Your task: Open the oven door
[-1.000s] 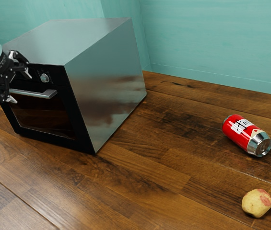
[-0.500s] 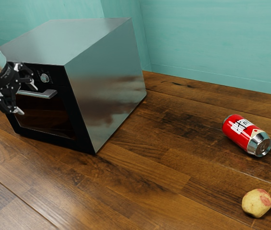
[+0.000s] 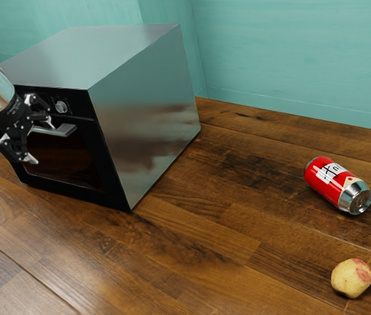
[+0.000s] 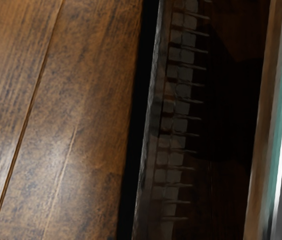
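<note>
The jaws stand wide open at the handle [image 3: 65, 129], one finger above and one below, presumably to straddle the bar before pulling; contact cannot be confirmed, and nothing is gripped. The oven door [image 3: 64, 160] is closed, upright in the front of the oven [image 3: 139, 118]. The can [image 3: 326, 178] and fruit [image 3: 352, 278] lie well apart, likely clear of the door's swing. Count: one oven, door, handle, visible knob [image 3: 61, 106], can and fruit.
</note>
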`<act>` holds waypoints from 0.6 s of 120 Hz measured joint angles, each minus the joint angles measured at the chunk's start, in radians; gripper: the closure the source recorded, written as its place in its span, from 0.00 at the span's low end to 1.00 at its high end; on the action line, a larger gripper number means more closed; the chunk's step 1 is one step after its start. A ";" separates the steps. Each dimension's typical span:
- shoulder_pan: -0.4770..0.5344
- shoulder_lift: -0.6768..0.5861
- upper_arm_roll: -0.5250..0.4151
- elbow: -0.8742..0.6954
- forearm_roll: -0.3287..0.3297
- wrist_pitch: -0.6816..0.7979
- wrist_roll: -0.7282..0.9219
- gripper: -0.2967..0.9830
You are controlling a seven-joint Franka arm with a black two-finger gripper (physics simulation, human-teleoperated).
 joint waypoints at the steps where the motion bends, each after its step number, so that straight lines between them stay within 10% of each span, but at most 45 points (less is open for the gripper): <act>1: 0.000 -0.004 0.000 -0.003 0.000 0.000 0.000 0.23; 72: 0.114 -0.494 0.003 -0.465 0.018 0.088 -0.012 0.23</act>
